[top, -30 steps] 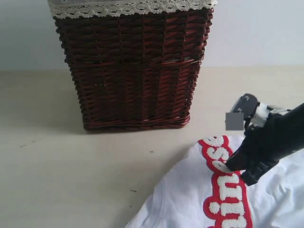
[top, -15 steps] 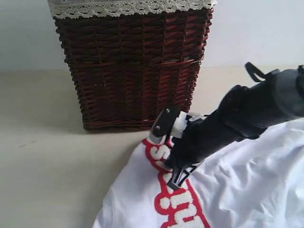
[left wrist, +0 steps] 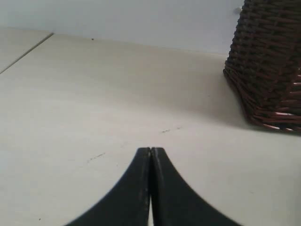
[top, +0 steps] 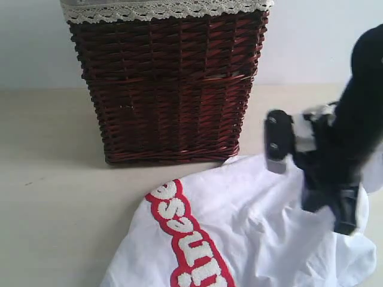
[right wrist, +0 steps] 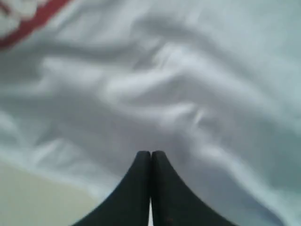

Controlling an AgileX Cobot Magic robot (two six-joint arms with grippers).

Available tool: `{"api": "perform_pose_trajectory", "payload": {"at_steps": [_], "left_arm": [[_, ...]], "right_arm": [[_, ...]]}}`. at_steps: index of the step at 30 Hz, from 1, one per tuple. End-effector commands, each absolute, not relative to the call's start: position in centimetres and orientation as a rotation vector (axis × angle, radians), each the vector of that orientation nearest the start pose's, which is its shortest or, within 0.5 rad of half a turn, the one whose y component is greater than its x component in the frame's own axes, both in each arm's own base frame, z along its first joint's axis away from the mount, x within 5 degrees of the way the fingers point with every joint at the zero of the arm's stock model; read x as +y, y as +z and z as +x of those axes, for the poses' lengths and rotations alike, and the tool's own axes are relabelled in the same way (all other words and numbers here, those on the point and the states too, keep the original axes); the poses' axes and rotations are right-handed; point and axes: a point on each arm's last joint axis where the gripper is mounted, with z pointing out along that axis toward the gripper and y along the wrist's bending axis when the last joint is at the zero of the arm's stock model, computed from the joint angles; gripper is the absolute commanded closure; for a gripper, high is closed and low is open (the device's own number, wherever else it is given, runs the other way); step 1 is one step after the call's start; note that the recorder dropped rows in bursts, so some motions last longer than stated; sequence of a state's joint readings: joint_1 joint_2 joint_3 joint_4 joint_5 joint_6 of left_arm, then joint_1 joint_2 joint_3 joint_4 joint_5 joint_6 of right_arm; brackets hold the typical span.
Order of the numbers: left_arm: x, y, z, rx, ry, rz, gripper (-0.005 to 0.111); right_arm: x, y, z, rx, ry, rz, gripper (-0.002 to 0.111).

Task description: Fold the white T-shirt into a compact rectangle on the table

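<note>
shirt: wrinkled white cotton T-shirt (top: 257,209) with red-outlined letters lies bunched on the pale beige flat table (top: 54,197), just before the dark brown wicker basket (top: 167,84) | left gripper (left wrist: 150,151): jaws pressed together, empty, over bare table | right gripper (right wrist: 150,154): jaws pressed together above the shirt's folds

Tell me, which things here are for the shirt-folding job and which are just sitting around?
For the job:
white T-shirt
table

Just sitting around:
wicker basket
lace trim on the basket's rim
wall
</note>
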State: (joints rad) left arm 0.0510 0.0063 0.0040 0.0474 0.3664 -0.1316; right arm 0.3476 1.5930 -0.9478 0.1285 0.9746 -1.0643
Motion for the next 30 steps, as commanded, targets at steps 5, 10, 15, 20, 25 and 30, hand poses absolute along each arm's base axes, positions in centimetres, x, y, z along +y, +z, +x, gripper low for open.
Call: {"api": "perform_pose_trajectory", "payload": {"at_steps": [5, 10, 15, 20, 25, 30], "left_arm": [[0.4, 18.1, 5.3, 1.831, -0.013, -0.138, 0.107], [0.4, 18.1, 5.3, 1.831, -0.013, -0.138, 0.107], [0.4, 18.1, 5.3, 1.831, -0.013, -0.138, 0.107], [0.4, 18.1, 5.3, 1.831, -0.013, -0.138, 0.107], [0.4, 18.1, 5.3, 1.831, -0.013, -0.138, 0.107], [0.4, 18.1, 5.3, 1.831, -0.013, -0.138, 0.107]], "right_arm": [[4.3, 15.2, 22.5, 2.470, 0.106, -2.012, 0.093], [4.3, 14.1, 22.9, 2.381, -0.022, -1.916, 0.061], [4.1, 12.7, 22.5, 2.416, 0.010, -1.956, 0.083], [3.5, 14.2, 21.7, 2.384, -0.035, -2.070, 0.108], [2.6, 16.7, 19.7, 2.280, -0.044, -2.334, 0.108], [1.6, 18.2, 16.7, 2.257, 0.151, -2.654, 0.108]]}}
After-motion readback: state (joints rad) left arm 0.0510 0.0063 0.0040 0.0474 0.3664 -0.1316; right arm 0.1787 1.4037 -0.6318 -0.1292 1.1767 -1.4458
